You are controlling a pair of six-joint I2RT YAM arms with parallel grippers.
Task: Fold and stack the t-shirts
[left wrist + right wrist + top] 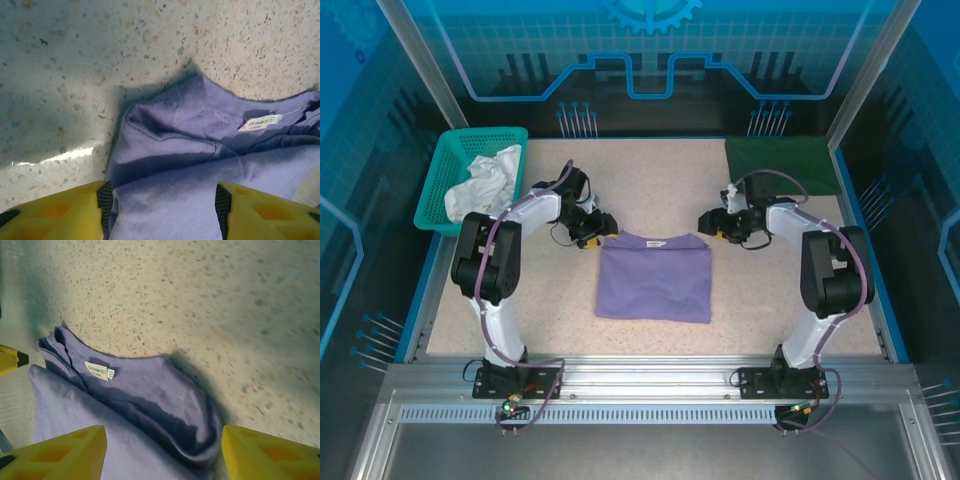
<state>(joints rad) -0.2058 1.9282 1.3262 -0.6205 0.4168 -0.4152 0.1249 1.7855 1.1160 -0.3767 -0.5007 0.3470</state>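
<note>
The speckled tabletop (650, 180) carries a lavender t-shirt (653, 280), folded into a rectangle at its centre with the collar toward the far side. A dark green t-shirt (780, 162) lies flat at the far right corner, and a teal basket (438, 172) holding white cloth (485, 185) sits at the far left. The left end effector (600, 227) and the right end effector (712, 222) hang at the lavender shirt's far corners, jaws spread apart and gripping nothing. A white neck label (260, 123) shows inside the collar.

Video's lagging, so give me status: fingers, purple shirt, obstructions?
Left fingers open, right fingers open, at collar corners. Purple shirt folded flat, mid-table. Green shirt folded, far right; no clutter between.
</note>
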